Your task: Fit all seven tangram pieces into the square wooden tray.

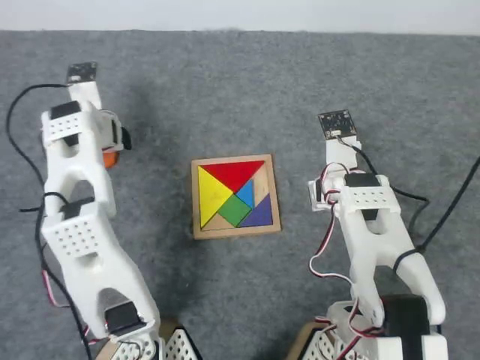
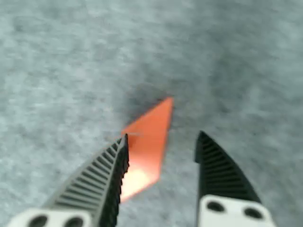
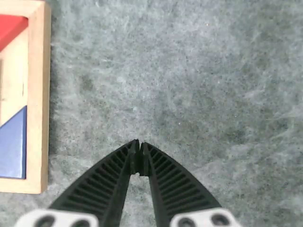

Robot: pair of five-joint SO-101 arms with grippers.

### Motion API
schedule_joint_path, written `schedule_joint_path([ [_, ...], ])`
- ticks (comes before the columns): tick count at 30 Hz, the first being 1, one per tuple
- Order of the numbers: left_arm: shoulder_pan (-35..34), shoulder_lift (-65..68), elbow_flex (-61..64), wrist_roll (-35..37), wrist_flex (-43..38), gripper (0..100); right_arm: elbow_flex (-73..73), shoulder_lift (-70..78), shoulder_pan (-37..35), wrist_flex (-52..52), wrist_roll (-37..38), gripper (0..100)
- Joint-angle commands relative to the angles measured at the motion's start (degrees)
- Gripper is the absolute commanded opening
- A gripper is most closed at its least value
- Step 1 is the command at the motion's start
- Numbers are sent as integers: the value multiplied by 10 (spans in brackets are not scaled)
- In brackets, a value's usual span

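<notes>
The square wooden tray (image 1: 237, 232) sits mid-table with bare wood showing, so the left gripper (image 2: 162, 136), spread apart at the left, should square up on the orange piece (image 2: 147, 142) between its fingers before closing; the right gripper (image 3: 140, 144) is closed.

The tool (image 3: 140, 158) hangs over the grey, felt-like tabletop (image 3: 199, 71), its two black ribbed fingers (image 3: 116, 182) pressed together at the tips. Off to one side and apart from it lies a corner of the wooden tray (image 3: 41, 94), flat on the tabletop with its pale rim towards the tool. Inside the rim sit a red piece (image 3: 10, 28) and a blue piece (image 3: 12, 146), with a stretch of bare wood (image 3: 12, 80) between them.
</notes>
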Motion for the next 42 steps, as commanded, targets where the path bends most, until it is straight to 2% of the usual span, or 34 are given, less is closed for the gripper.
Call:
schedule_joint_path([
  [1,-13,28,-75,-6,10,274,-6,-35,5,-9,8,6],
  [6,-15,74,-123,-8,12,276,-6,-34,6,-10,8,6],
  [12,-13,112,-172,-5,58,266,-6,-34,6,-10,8,6],
  [16,-13,131,-218,-4,135,200,-6,-34,6,-10,8,6],
  [20,0,155,-270,-6,212,192,-6,-35,7,-10,8,6],
  [30,0,258,-414,-8,295,187,-6,-34,7,-10,8,6],
  [33,0,281,-455,-8,321,145,-6,-34,7,-10,8,6],
  [37,-2,291,-470,-4,324,81,-6,-34,7,-10,8,6],
  [42,-2,288,-468,-4,324,75,-6,-35,7,-10,8,6],
])
